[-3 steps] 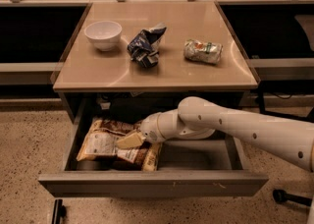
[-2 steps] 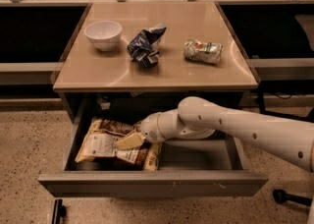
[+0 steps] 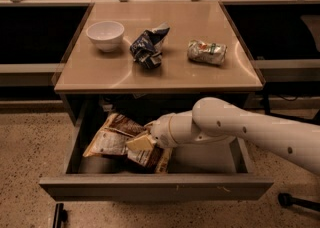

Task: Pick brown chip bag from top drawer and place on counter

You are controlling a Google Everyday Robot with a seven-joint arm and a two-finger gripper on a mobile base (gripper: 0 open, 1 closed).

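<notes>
The top drawer [image 3: 155,190] is pulled out below the counter [image 3: 165,69]. The brown chip bag [image 3: 111,136] is in the drawer's left half, dark brown and tan with a white label panel, held tilted by my gripper as it lifts. My gripper [image 3: 142,142] is down inside the drawer, at the bag's right part and touching it. My white arm reaches in from the right across the drawer. Part of the bag is hidden behind the gripper and wrist.
On the counter stand a white bowl [image 3: 105,34] at the back left, a smaller dark-blue and white bag [image 3: 148,47] in the middle, and a silver-green wrinkled packet [image 3: 206,52] to the right. Dark open shelves flank the counter on both sides.
</notes>
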